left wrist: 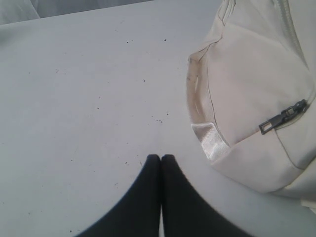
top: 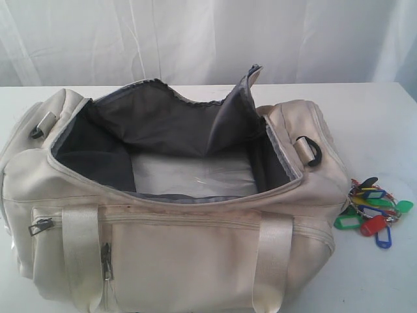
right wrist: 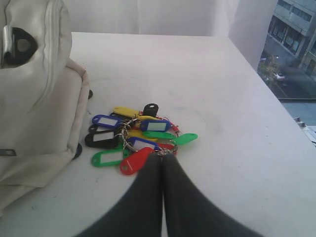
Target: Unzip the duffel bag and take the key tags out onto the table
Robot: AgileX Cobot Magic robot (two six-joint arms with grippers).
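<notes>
Duffel bag [top: 182,261] across the lower left and centre of the exterior view, lying on the white bench [top: 371,111]. Unzipped, mouth gaping wide, flap [top: 238,111] standing up at upper centre, dark grey lining [top: 150,124] bared, pale panel showing on the bag's floor. Two shiny straps [top: 81,254] running down the near side.

Key tags [top: 373,212] at the right edge of that view, out on the bench just beside the bag's end: green, red, blue, yellow and black, bunched on metal rings.

In the left wrist view, left claw [left wrist: 161,159] pressed together, pinching nothing, over bare bench near a bag corner with a dark zip pull [left wrist: 283,117].

In the right wrist view, right claw [right wrist: 162,158] pressed together as well, tips well above the bench, in line with a metal ring beside the red tag; neither touching nor gripping it.
</notes>
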